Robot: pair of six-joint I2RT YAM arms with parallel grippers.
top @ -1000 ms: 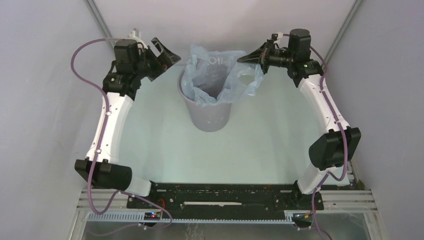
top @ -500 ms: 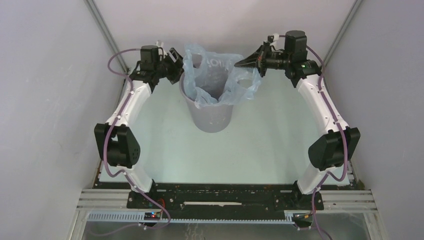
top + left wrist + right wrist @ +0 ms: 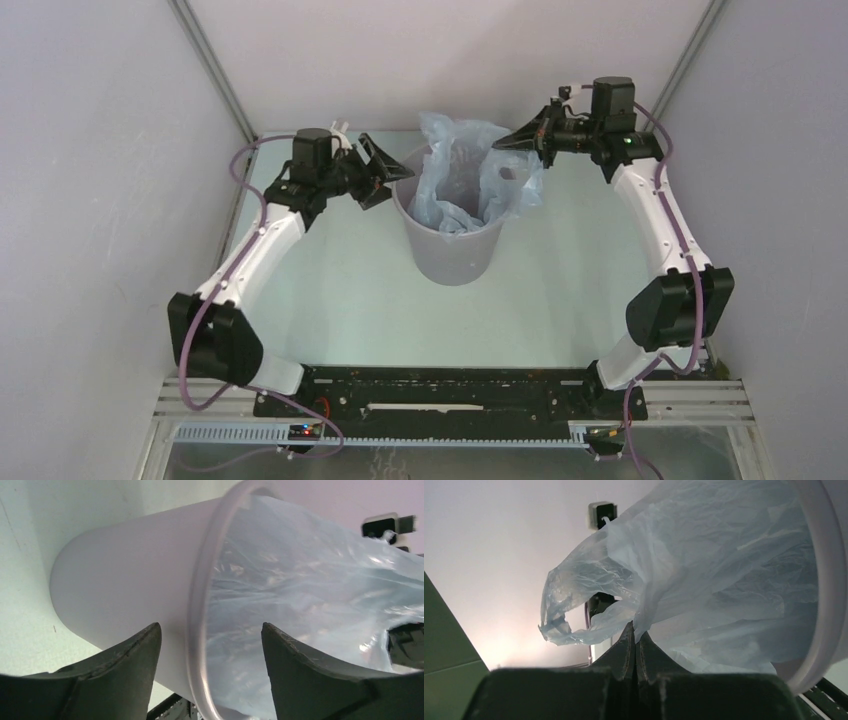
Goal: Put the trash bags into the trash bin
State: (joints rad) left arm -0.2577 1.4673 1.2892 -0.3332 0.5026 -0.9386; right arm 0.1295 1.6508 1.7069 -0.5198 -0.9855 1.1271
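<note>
The grey round trash bin (image 3: 455, 250) stands upright at the table's middle back. The pale blue-grey film trash bag (image 3: 470, 180) sits partly inside it, bunched above the rim and spilling over the right side. My right gripper (image 3: 503, 143) is shut on the bag's upper right edge (image 3: 644, 615) just above the rim. My left gripper (image 3: 398, 172) is open at the bin's left rim, its jaws straddling the rim (image 3: 197, 630) with one finger outside the wall and one over the bag (image 3: 300, 590). The bin wall shows in the left wrist view (image 3: 125, 585).
Grey enclosure walls stand close behind and at both sides. A metal frame rail (image 3: 450, 400) runs along the near edge by the arm bases. Pale green table surface (image 3: 400, 320) lies in front of the bin.
The bin and bag have shifted right and slightly nearer. My left gripper moved right to the bin's left rim. My right gripper moved right, still holding the bag.
</note>
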